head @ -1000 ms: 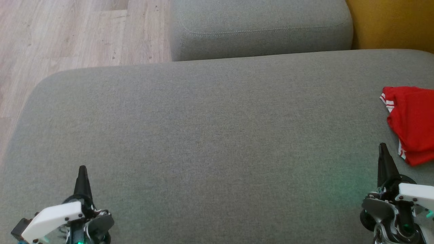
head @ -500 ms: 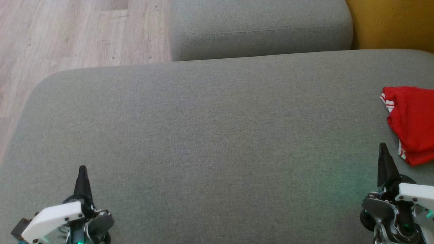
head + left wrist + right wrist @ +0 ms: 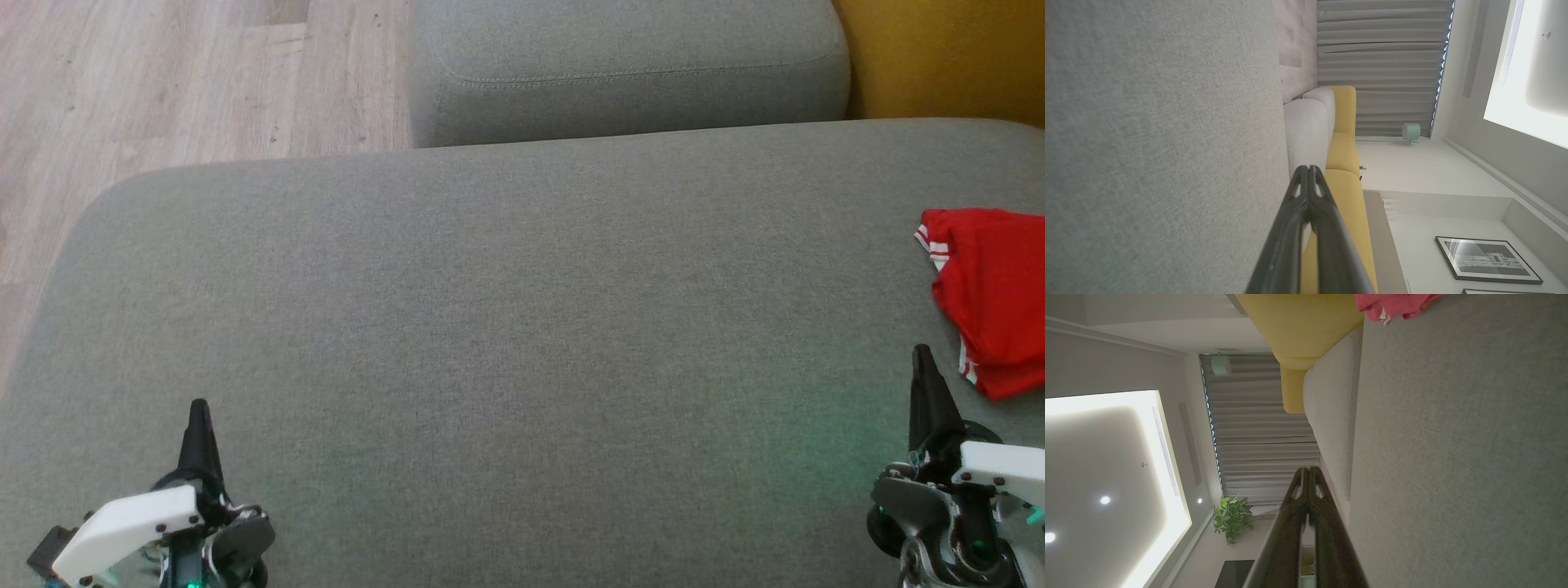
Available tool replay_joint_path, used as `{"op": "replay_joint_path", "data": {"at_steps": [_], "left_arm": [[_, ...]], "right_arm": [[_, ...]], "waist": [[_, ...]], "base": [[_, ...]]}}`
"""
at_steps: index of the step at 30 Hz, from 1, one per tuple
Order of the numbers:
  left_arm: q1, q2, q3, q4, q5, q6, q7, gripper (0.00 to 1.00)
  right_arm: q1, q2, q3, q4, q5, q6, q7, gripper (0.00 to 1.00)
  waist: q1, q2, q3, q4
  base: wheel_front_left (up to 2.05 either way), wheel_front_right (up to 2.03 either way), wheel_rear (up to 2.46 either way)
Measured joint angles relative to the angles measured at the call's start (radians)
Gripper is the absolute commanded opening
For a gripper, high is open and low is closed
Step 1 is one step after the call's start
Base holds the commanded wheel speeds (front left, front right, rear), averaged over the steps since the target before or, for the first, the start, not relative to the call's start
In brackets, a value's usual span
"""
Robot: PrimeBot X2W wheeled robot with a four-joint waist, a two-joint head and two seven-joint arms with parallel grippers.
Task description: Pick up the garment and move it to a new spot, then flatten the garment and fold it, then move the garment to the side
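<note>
One crumpled red cloth garment (image 3: 992, 286) w/ white stripes lies at the right edge of the grey fabric cushion (image 3: 490, 327), just past the closed, empty right gripper (image 3: 922, 353) (left gripper (image 3: 198, 406) closed too); prob. light, limp, so pinch a raised fold.

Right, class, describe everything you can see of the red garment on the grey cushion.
The red garment is soft, thin-looking cloth with white stripes at its far left corner and near its lower corner. It lies loosely folded in rumpled layers at the right side of the grey cushion, partly cut off by the head view's right edge. As far as shows, only the cushion touches it; the shut right gripper sits close by, apart from it.
</note>
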Motion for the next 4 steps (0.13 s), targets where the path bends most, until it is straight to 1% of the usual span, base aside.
{"op": "replay_joint_path", "data": {"at_steps": [4], "left_arm": [[0.000, 0.000, 0.000, 0.000, 0.000, 0.000, 0.000, 0.00]], "right_arm": [[0.000, 0.000, 0.000, 0.000, 0.000, 0.000, 0.000, 0.00]], "waist": [[0.0000, 0.0000, 0.000, 0.000]], "base": [[0.00, 0.00, 0.00]]}}
